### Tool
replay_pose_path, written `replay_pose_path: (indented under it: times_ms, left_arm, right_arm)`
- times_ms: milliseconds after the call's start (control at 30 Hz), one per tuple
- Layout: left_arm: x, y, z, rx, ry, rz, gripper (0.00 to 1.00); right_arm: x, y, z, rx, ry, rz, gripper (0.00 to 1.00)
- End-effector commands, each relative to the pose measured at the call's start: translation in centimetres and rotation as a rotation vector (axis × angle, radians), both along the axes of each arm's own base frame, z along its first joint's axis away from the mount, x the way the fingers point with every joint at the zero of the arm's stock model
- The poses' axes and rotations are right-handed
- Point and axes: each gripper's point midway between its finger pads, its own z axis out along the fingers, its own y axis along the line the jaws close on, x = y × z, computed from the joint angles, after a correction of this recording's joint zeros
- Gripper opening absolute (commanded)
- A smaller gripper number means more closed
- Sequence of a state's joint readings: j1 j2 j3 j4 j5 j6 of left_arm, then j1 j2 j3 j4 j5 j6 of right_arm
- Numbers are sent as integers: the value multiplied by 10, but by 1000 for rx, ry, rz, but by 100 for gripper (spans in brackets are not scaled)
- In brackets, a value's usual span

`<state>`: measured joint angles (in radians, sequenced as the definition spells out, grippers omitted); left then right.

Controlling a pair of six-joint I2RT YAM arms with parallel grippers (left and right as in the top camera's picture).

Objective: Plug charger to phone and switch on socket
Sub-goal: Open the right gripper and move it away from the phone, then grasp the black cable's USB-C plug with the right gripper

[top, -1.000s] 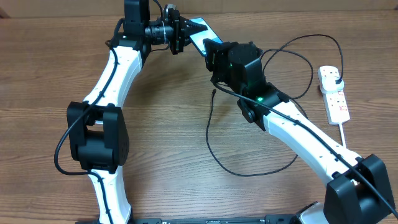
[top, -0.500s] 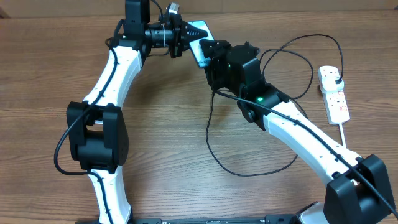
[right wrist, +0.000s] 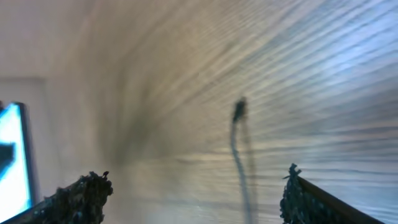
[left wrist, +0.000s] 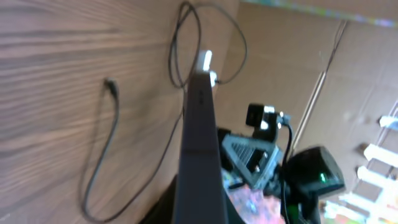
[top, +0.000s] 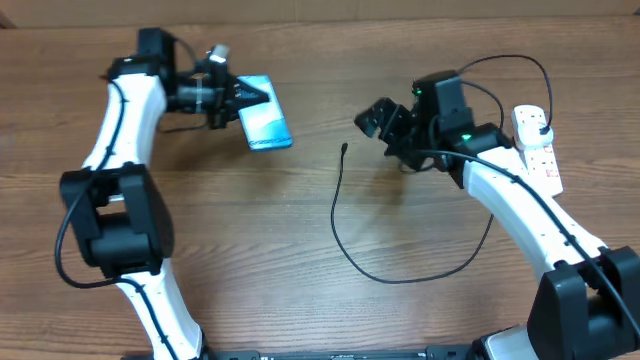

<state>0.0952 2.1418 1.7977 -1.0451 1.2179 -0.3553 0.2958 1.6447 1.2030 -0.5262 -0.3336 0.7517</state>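
Left gripper (top: 232, 97) clamps slim blue-screen phone (top: 266, 126) above wooden table's (top: 250, 250) far-left. Right gripper (top: 375, 118) jaws spread, empty. Thin black charger cable (top: 340, 215) lies unplugged. White oblong power strip (top: 538, 150), right edge, likely unswitched.

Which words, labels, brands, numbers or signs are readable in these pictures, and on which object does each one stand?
No text can be read as words in any view.
Screen of the phone: light blue with faint marks, too small in the overhead view and too blurred in the right wrist view to read.
Top of the socket: red marks by the switches, too small to read.
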Motion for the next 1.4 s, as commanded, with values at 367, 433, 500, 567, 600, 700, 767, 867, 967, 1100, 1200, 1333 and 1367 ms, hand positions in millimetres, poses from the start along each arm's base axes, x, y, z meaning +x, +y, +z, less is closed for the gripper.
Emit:
replay_pose_path:
  times_ms: [367, 433, 500, 567, 600, 700, 767, 867, 967, 1100, 1200, 1333, 1367]
  left_arm:
    - [-21, 40, 16, -72, -34, 20, 4]
    - [-21, 39, 17, -77, -33, 18, 4]
    - [-21, 37, 18, -83, -31, 15, 4]
    - [-22, 36, 18, -83, -28, 13, 4]
    - [-22, 35, 18, -83, -27, 11, 4]
    - [-23, 35, 18, -84, -23, 10, 4]
    - [-23, 34, 18, -84, -21, 10, 4]
    - [-23, 34, 18, -84, -21, 10, 4]
    - [-23, 34, 18, -84, -19, 10, 4]
    - [-24, 34, 18, -84, -12, 10, 4]
    - [-24, 34, 18, -84, -9, 10, 4]
    - [-25, 34, 18, -83, -7, 10, 4]
    - [-25, 34, 18, -83, -7, 10, 4]
  right_arm:
    - [-10, 12, -21, 19, 134, 197, 76]
    - [-5, 18, -28, 38, 174, 205, 72]
    - [1, 24, -36, 64, 222, 200, 60]
    - [6, 30, -44, 95, 260, 202, 54]
    - [8, 32, -50, 109, 284, 190, 53]
    - [11, 36, -68, 131, 342, 161, 52]
    - [13, 40, -79, 157, 365, 159, 52]
    - [20, 48, -88, 204, 361, 174, 52]
    - [28, 52, -94, 231, 360, 150, 52]
    - [37, 56, -101, 248, 346, 132, 50]
    - [39, 57, -105, 253, 349, 121, 45]
    - [38, 57, -113, 250, 366, 117, 39]
    - [37, 57, -115, 250, 374, 116, 38]
